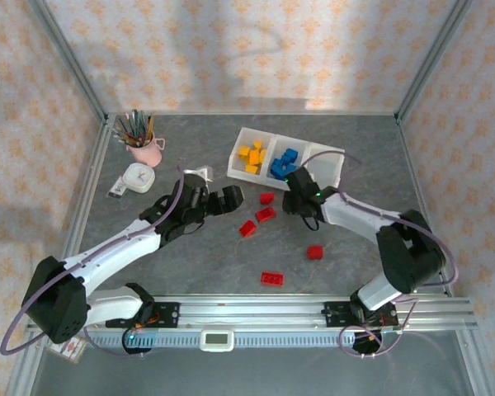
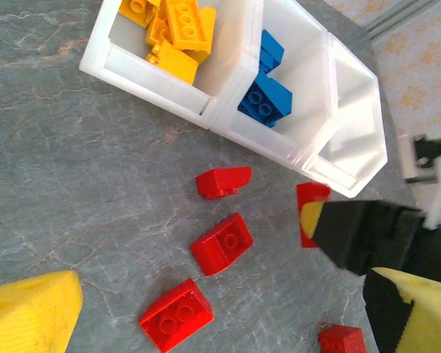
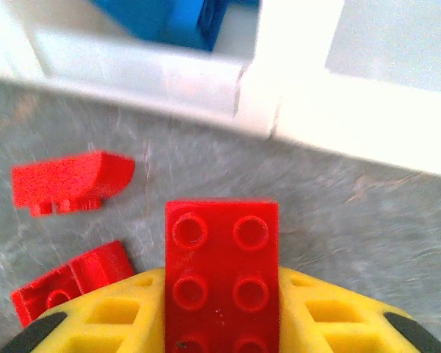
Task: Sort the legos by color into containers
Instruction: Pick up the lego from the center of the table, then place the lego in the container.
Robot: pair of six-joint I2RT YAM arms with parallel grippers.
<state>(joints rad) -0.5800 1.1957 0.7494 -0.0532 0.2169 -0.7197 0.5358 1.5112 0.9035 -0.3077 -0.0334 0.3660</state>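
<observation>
Five red bricks [image 1: 266, 214] lie loose on the table [image 1: 190, 264], scattered between 5 and 7 o'clock of the white tray [image 2: 147, 73]. A sixth brick [image 3: 220, 272] is in my right gripper [image 1: 294, 198], pinched by its long sides between the yellow fingers [image 3: 338, 323]. Its studs face the wrist camera and it sits just short of the tray's near wall. My left gripper [image 1: 231, 196] hangs released above the loose reds, fingers spread wide with nothing between them.

Yellow bricks [image 2: 178, 37] sit in the tray's 9 o'clock compartment and blue bricks [image 2: 266, 99] in the middle one. The 3 o'clock compartment [image 2: 356, 110] is bare, so I judge red belongs there.

These pieces look light, rigid and slick, so I expect a crooked pinch to squirt one out sideways. I'd close on the flat side walls, never the studs. The wedge-shaped brick [image 2: 224, 182] has a sloped top, so I'd take it by its parallel flanks. The tray looks thin and light and could slide if bumped.
</observation>
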